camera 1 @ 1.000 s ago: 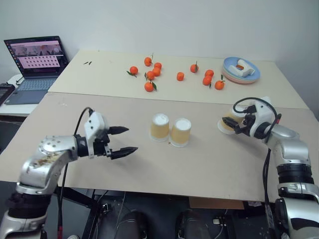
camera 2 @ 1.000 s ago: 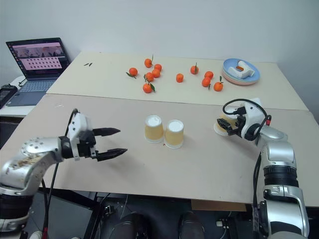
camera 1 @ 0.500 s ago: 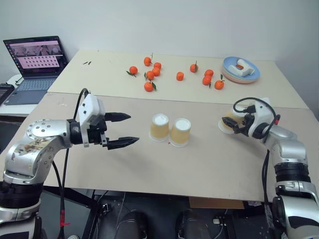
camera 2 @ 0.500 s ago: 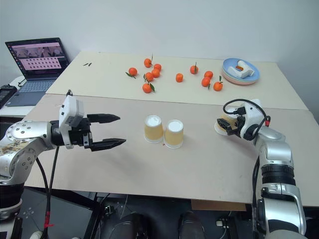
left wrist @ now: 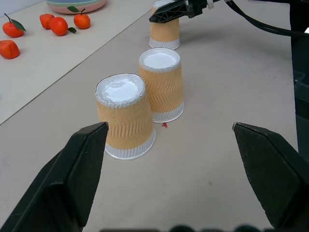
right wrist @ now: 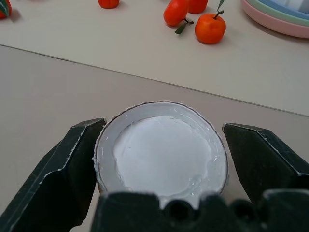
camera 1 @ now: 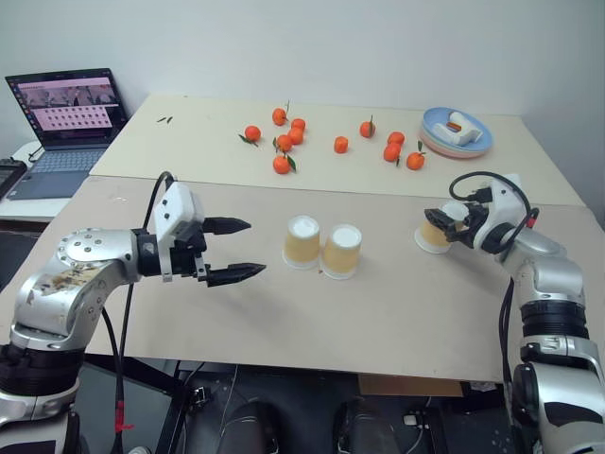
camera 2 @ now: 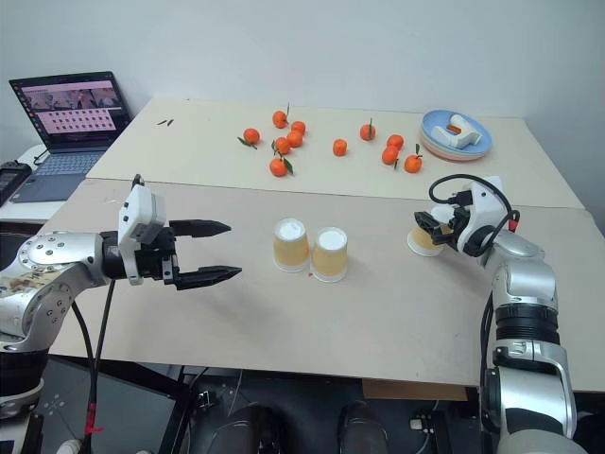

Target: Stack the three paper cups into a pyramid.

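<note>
Straddling the third cup (right wrist: 161, 147), the right gripper (camera 1: 452, 219) has its fingers spread either side, seemingly not pinching it yet. Two cups (camera 1: 322, 248) stand upside down, touching, mid-surface (camera 1: 397, 312). Left gripper (camera 1: 242, 251) hovers wide open, empty, pointing at them from beside.

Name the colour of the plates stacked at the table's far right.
The stacked plates: light blue on top, pink beneath, clearest in the left eye view.

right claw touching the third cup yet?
Cannot tell. In the right wrist view the right claw straddles the third cup with its fingers wide; the left finger sits right at the rim, and no clear gap or contact shows.
</note>
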Robot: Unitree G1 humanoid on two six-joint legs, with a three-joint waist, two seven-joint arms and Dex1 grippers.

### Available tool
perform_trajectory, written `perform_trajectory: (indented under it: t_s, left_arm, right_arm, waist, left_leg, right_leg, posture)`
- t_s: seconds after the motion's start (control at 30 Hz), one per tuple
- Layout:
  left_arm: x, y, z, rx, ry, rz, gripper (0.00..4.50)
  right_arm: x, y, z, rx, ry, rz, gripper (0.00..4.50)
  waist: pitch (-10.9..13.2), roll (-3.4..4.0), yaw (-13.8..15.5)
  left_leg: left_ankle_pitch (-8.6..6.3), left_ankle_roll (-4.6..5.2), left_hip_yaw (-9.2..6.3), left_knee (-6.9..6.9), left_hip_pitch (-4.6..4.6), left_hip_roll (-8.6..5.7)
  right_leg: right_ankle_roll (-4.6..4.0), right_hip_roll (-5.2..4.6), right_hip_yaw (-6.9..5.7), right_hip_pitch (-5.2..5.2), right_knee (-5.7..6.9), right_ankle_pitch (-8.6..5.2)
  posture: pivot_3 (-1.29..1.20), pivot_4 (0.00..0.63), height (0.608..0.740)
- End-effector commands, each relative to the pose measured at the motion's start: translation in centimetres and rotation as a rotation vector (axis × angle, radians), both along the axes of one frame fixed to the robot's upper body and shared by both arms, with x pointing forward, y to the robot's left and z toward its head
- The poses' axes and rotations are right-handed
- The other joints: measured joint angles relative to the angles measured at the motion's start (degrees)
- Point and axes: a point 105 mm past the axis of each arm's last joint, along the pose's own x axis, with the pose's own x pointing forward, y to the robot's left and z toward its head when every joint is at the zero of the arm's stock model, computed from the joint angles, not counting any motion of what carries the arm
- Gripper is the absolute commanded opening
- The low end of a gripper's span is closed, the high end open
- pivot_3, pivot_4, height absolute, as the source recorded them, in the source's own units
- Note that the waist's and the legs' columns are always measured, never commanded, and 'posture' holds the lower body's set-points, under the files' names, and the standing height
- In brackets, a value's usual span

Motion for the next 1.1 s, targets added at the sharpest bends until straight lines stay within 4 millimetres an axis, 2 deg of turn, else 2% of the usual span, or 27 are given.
perform_trajectory:
  t_s: [0.03, 0.07, 0.17, 0.37, 0.43, 0.6, 0.7, 0.77, 0.9, 1.1]
  left_arm:
    - [-0.4, -0.2, 0.6, 0.015, -0.034, -0.011, 4.5]
    - [-0.3, -0.1, 0.5, 0.015, -0.034, -0.009, 4.5]
    - [-0.3, -0.1, 0.6, 0.016, -0.037, -0.005, 4.5]
    - [-0.2, -0.1, 0.6, 0.015, -0.039, 0.0, 4.5]
    - [-0.2, -0.2, 0.5, 0.014, -0.036, -0.001, 4.5]
    - [-0.3, -0.4, 0.3, 0.017, -0.032, 0.0, 4.5]
    - [-0.2, -0.4, 0.2, 0.019, -0.028, -0.001, 4.5]
    - [-0.2, -0.5, 0.2, 0.018, -0.027, -0.004, 4.5]
    - [-0.2, -0.6, 0.3, 0.018, -0.029, -0.011, 4.5]
    - [0.0, -0.5, 0.9, 0.022, -0.068, -0.002, 4.5]
  right_arm:
    - [0.0, -0.5, 1.9, 0.026, -0.066, -0.014, 3.99]
    - [0.0, -0.5, 1.9, 0.027, -0.067, -0.013, 3.85]
    - [0.0, -0.4, 1.9, 0.028, -0.068, -0.008, 2.82]
    - [0.0, -0.1, 2.2, 0.015, -0.081, 0.007, 2.73]
    - [0.0, 0.5, 3.2, -0.007, -0.107, 0.028, 2.73]
    - [-1.4, 5.1, 11.0, -0.008, -0.255, 0.241, 2.73]
    - [-3.3, 9.1, 14.4, -0.005, -0.271, 0.468, 2.73]
    - [-4.6, 11.5, 15.8, -0.008, -0.259, 0.608, 2.73]
    - [-6.0, 14.9, 16.6, -0.054, -0.207, 0.8, 2.73]
    - [-7.0, 18.0, 14.9, -0.138, -0.131, 0.961, 2.73]
  waist:
    - [0.0, 0.0, 0.0]
    - [0.0, 0.0, 0.0]
    - [0.0, 0.0, -0.01]
    - [0.0, 0.0, 0.0]
    - [0.0, 0.0, -0.01]
    - [0.19, 0.31, -0.14]
    - [0.29, 0.46, -0.3]
    - [0.29, 0.46, -0.31]
    - [0.29, 0.46, -0.33]
    - [0.3, 0.44, 0.23]
  left_leg:
    - [0.0, 0.0, 0.0, 0.0, 0.0, 0.0]
    - [0.0, 0.0, 0.0, 0.0, 0.0, 0.0]
    - [0.0, 0.0, 0.0, 0.0, 0.0, 0.0]
    - [0.0, 0.0, 0.01, 0.0, 0.0, 0.0]
    - [0.0, 0.0, 0.01, 0.0, 0.0, 0.0]
    - [0.0, 0.0, 0.07, 0.0, -0.05, 0.0]
    - [0.01, -0.02, 0.2, -0.01, -0.08, 0.0]
    - [0.02, -0.04, 0.2, -0.03, -0.07, 0.02]
    - [0.02, -0.04, 0.19, -0.03, -0.05, 0.01]
    - [0.02, -0.03, 0.19, -0.02, -0.1, -0.04]
  right_leg:
    - [0.0, 0.0, 0.0, 0.0, 0.0, 0.0]
    - [0.0, 0.0, 0.0, 0.0, 0.0, 0.0]
    - [0.0, 0.0, 0.0, 0.0, 0.0, 0.0]
    - [0.0, 0.0, 0.0, 0.0, 0.0, 0.0]
    - [0.0, 0.0, 0.0, 0.0, 0.0, 0.0]
    - [0.0, 0.0, 0.12, -0.18, 0.08, 0.0]
    - [-0.04, 0.0, 0.29, -0.39, 0.31, -0.01]
    - [-0.08, 0.02, 0.26, -0.4, 0.32, -0.05]
    - [-0.1, 0.02, 0.24, -0.34, 0.3, -0.04]
    - [-0.09, 0.0, 0.19, -0.37, 0.25, -0.03]
  posture:
    - [0.0, 0.15, 0.669]
    - [0.0, 0.15, 0.669]
    - [0.0, 0.15, 0.669]
    - [0.0, 0.15, 0.669]
    - [0.0, 0.15, 0.669]
    - [0.0, 0.15, 0.669]
    - [0.0, 0.15, 0.669]
    - [0.0, 0.15, 0.669]
    - [0.0, 0.15, 0.669]
    - [0.0, 0.15, 0.669]
